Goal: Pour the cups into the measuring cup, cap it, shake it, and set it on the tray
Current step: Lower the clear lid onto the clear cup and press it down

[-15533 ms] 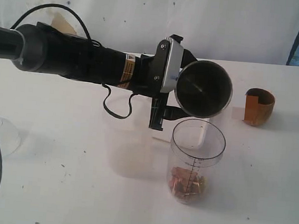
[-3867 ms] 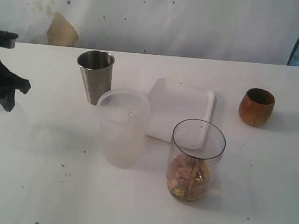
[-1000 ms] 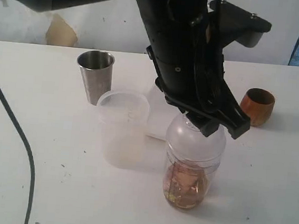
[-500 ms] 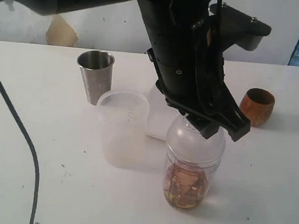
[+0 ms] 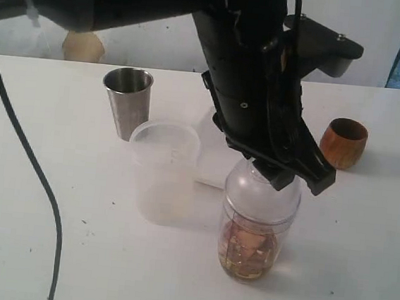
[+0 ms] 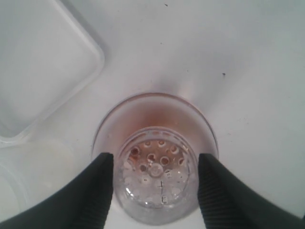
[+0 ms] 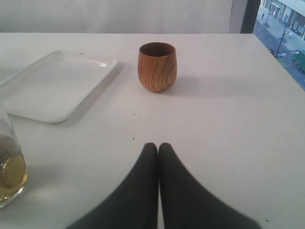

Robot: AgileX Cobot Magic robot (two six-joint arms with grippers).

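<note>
Left gripper [image 6: 156, 160] straight above the measuring cup [image 5: 252, 233], pointing down at a slant to its upright long axis. Closed from two sides on the narrow neck of the clear domed cap [image 5: 252, 194], fingers [image 6: 102, 191] hard against it as far as can be told.

Measuring cup upright on the bench [image 5: 361, 243], just beside the frosted cup [image 5: 162, 175], brownish pieces in the bottom. Tray [image 7: 52, 90] close behind it, near but apparently not touching.

Right gripper [image 7: 158, 145] pressed shut on nothing, well above the bench, off to the side of the measuring cup and facing the wooden cup [image 7: 157, 67].

Left arm plainly the nearer, so likely the one to lift and shake. Grip only on the cap's neck, so probably wise to check the cap's seating first, for fear of losing the body.

Only in the left wrist view: perforated top of the cap centred between the fingers, the cup's rim ringed round it.

Only in the exterior view: the cup's height and the steel tumbler [image 5: 127, 100] upright further back. Tray largely hidden there behind the arm.

In both wrist views: the tray's visible part with nothing on it; only in the right one, the wooden cup upright near its corner, apart from it
</note>
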